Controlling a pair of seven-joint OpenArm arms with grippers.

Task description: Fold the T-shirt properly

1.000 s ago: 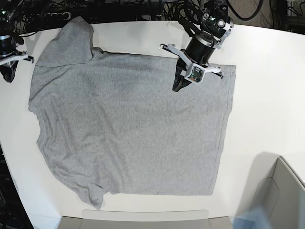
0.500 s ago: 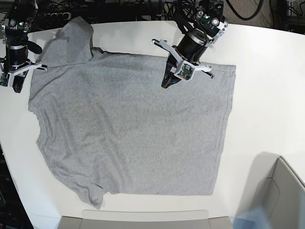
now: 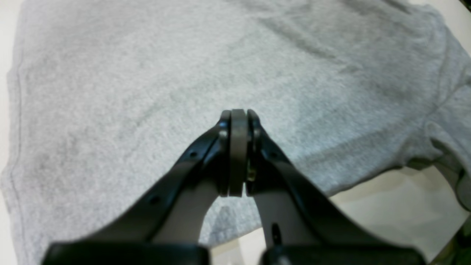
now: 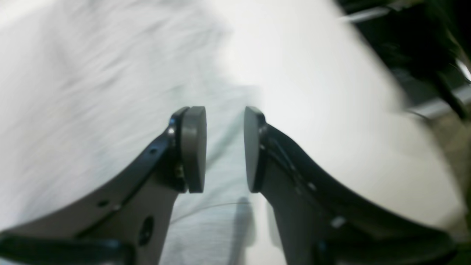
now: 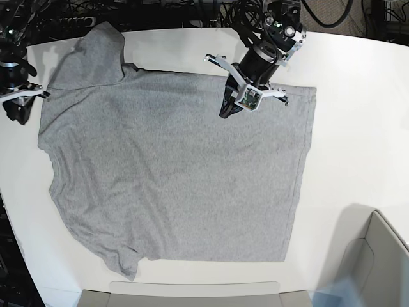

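Note:
The heather-grey T-shirt (image 5: 172, 173) lies spread flat on the white table (image 5: 358, 128), plain side up, with no lettering showing. One sleeve (image 5: 96, 54) points to the back left. My left gripper (image 5: 225, 111) hangs over the shirt near its back edge. In the left wrist view my left gripper (image 3: 238, 114) is shut and empty well above the fabric (image 3: 147, 73). My right gripper (image 5: 17, 114) is by the shirt's left edge. The blurred right wrist view shows my right gripper (image 4: 223, 114) slightly open and empty over the shirt's border (image 4: 73, 92).
A grey bin (image 5: 377, 256) stands at the front right corner. A grey tray edge (image 5: 192, 291) runs along the front. Dark cables (image 5: 166, 13) lie behind the table's back edge. Bare table (image 4: 312, 92) lies left of the right gripper.
My left gripper has shifted left over the shirt's back edge, then held. My right arm has swung in toward the shirt's left edge and drawn back slightly.

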